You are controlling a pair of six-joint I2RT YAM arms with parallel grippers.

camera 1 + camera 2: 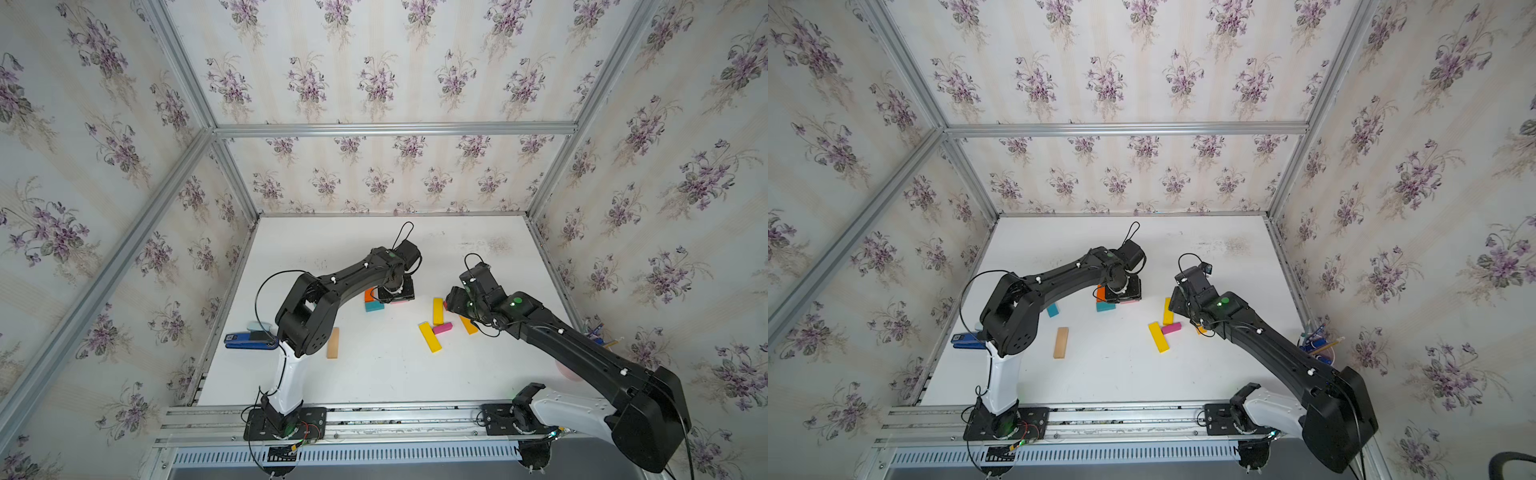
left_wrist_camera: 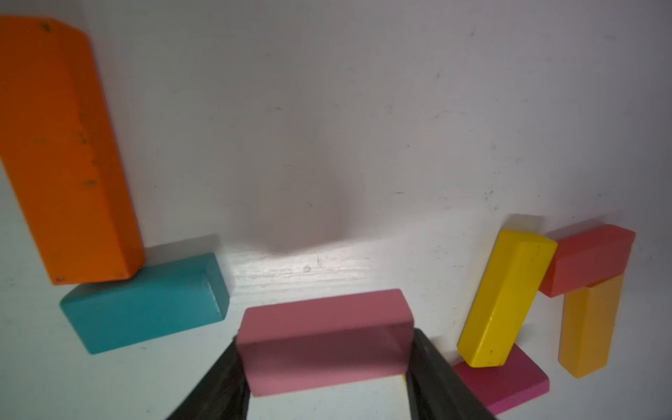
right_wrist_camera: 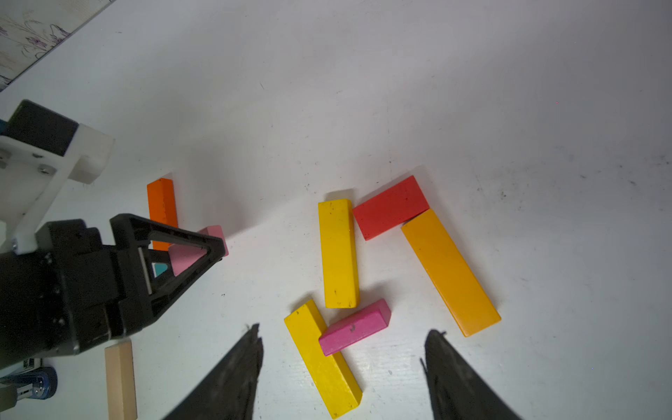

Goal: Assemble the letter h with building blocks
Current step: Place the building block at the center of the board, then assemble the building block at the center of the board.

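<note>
Floral-papered walls enclose a white counter (image 1: 374,374). In both top views an orange block (image 1: 369,295) and a teal block (image 1: 374,306) are seen beside the left wrist. A plain wood block (image 1: 333,343) lies apart, nearer the front. One yellow block (image 1: 437,310), a second yellow block (image 1: 429,337) and a magenta block (image 1: 442,328) are clustered before the right wrist.

In the left wrist view the left fingers (image 2: 218,382) are closed on the short ends of a pink block (image 2: 323,342). The teal block is touched by the orange block's end.

In the right wrist view the right fingers (image 3: 232,374) are held wide, with nothing gripped. The second yellow block is overlapped by the magenta block. A red block (image 3: 391,207) touches an amber block (image 3: 451,272).
</note>
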